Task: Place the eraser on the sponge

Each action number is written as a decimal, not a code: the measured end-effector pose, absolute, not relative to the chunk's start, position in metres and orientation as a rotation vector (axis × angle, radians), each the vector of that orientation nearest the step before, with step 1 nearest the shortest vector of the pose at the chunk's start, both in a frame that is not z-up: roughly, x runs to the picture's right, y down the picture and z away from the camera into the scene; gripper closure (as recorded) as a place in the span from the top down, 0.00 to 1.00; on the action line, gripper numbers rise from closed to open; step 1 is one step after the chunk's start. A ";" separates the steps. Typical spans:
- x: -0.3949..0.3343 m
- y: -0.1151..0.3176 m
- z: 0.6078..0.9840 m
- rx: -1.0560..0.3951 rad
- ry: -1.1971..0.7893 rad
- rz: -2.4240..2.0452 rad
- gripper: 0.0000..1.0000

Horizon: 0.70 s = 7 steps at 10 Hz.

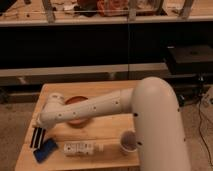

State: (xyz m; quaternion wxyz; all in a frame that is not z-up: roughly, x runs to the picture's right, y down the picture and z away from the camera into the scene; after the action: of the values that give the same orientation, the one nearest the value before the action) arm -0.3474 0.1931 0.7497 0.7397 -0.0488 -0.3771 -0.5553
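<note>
Gripper (37, 139) pointing down; arm (100, 107) extended low.

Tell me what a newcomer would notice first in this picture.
The big white arm stretches from lower right across the wooden table, ending in its dark pincer at the table's left edge, right beside a blue sponge. Along the front edge are a plastic bottle lying on its side and a white cup, and an orange bowl sits half hidden behind the arm.

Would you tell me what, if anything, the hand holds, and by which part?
It cannot be told. The hand hangs close to the blue block on the table; no held thing shows clearly.
</note>
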 end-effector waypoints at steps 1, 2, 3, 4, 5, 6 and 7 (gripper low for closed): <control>-0.342 0.203 0.741 -0.139 -0.826 -1.243 0.03; -0.335 0.214 0.731 -0.172 -0.827 -1.276 0.00; -0.334 0.220 0.727 -0.195 -0.837 -1.306 0.00; -0.334 0.224 0.725 -0.215 -0.845 -1.332 0.00; -0.336 0.229 0.726 -0.244 -0.863 -1.365 0.05; -0.336 0.231 0.728 -0.264 -0.873 -1.381 0.13; -0.337 0.235 0.729 -0.293 -0.892 -1.408 0.25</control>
State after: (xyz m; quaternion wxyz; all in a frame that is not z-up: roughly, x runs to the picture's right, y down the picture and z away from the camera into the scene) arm -0.3370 0.2349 0.7288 0.6631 -0.1296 -0.3946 -0.6228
